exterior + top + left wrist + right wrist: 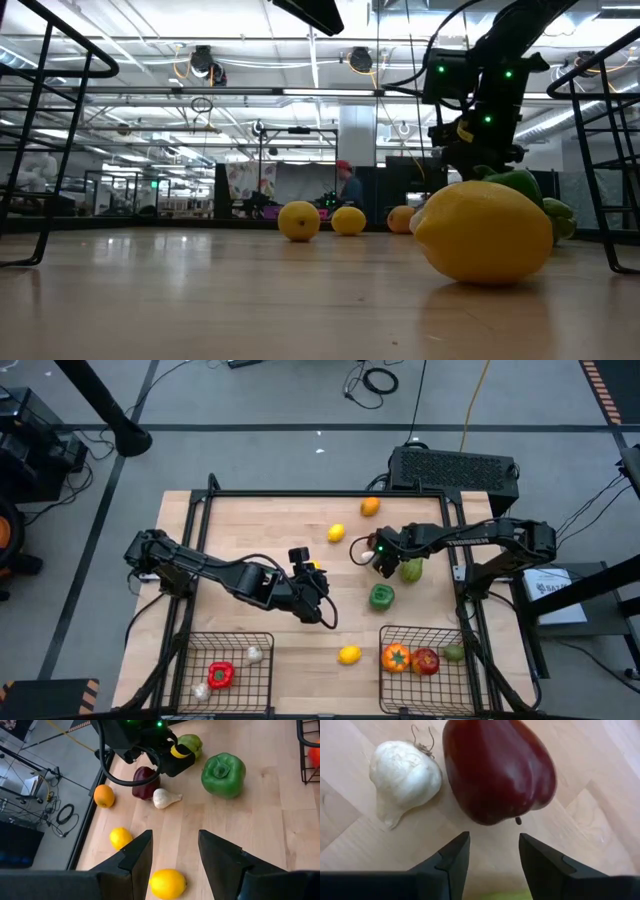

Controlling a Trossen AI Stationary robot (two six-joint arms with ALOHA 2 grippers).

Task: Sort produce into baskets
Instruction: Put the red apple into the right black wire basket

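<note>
- Baskets sat at the bench's near edge: left basket held a red pepper and garlic.
- Left gripper hovered mid-bench, fingers spread, empty.
- Right gripper hung spread over a dark red pepper beside a garlic bulb (probably light, stiff, slippery; pinch its broad body).

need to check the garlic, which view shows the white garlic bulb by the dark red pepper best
The right wrist view: the white garlic bulb sits at its upper left, beside the dark red pepper. The left wrist view shows it small; the high and low views mostly hide it.
</note>
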